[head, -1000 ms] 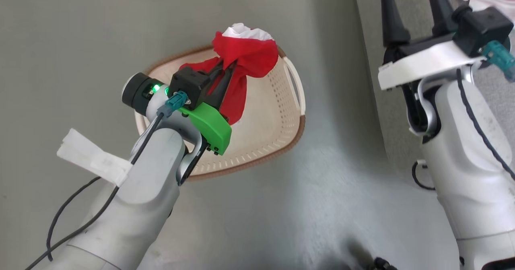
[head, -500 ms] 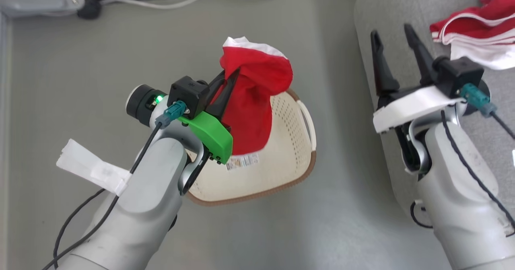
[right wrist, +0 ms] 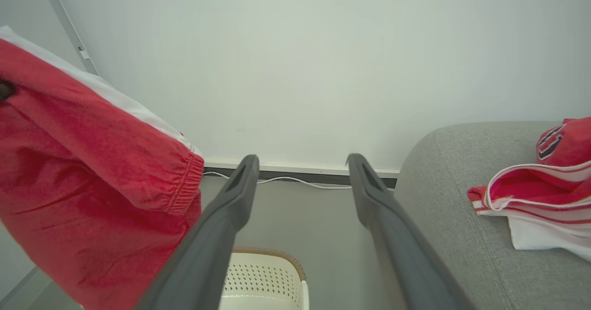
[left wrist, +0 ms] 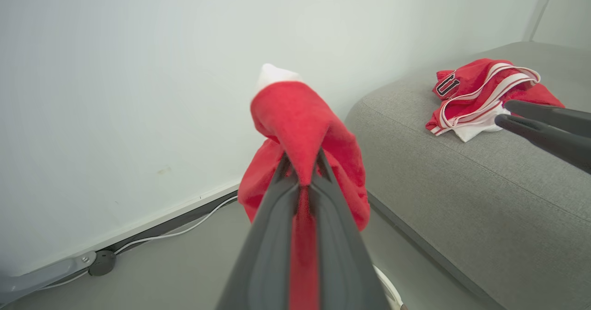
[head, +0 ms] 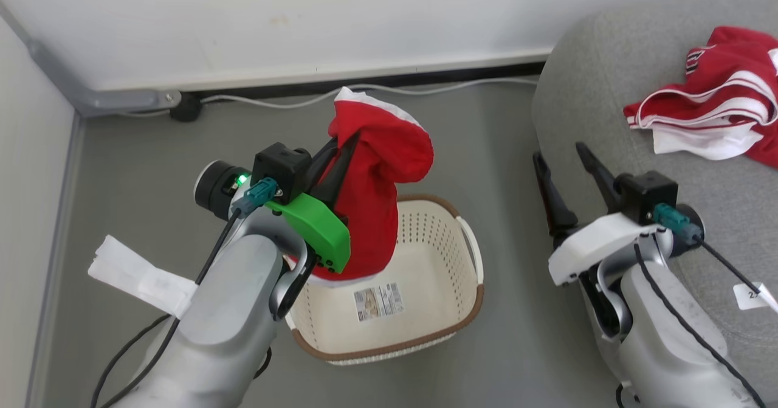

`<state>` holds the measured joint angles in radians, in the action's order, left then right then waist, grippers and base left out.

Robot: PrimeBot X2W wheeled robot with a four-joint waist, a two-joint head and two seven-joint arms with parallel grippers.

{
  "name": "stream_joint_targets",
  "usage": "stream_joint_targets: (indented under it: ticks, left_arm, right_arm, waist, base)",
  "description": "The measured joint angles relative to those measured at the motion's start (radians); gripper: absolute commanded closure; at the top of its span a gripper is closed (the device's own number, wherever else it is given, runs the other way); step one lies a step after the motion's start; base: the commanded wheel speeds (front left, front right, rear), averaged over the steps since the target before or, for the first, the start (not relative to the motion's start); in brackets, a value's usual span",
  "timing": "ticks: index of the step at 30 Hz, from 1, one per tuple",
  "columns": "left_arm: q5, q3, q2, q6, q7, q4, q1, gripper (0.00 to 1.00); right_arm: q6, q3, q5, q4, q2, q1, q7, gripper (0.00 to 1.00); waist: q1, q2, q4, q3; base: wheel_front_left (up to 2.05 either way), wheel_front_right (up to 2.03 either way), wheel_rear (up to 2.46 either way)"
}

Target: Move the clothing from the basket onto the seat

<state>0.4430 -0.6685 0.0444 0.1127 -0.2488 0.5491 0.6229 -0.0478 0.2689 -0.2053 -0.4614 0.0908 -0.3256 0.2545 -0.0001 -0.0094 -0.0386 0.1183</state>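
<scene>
My left end effector (head: pixel 346 143) clamps red clothing (head: pixel 380 159) above the basket (head: pixel 389 350), whose label (head: pixel 378 301) I see from the head view; right end effector (head: pixel 559 151) gapes open.

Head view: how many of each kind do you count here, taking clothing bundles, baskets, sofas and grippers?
Red clothing bundles: 2, held bundle and resting bundle
Basket: 1
Sofa: 1
Grippers: 2, left gripper and right gripper
Total: 6

White wall (head: pixel 304 19), grey floor (head: pixel 152 146), white cable (right wrist: pixel 286 179) along the wall
</scene>
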Motion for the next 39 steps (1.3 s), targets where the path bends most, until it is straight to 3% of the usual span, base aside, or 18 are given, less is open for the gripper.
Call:
stream_joint_targets:
  ticks: [14,39]
  left_arm:
    - [0.031,-0.005,-0.001,-0.016,0.039,-0.071,-0.021,1.00]
    - [0.037,-0.077,-0.002,-0.022,0.125,-0.227,-0.033,1.00]
  right_arm:
    - [-0.039,0.076,-0.011,-0.035,-0.006,0.039,-0.007,0.00]
    - [-0.076,0.237,-0.017,-0.206,-0.017,-0.085,-0.071,0.00]
  waist:
    - [0.0000,0.0000,0.011,-0.129]
    - [0.0000,0.0000,0.091,-0.097]
  base:
    - [0.00,0.00,0.00]
    - [0.00,0.00,0.00]
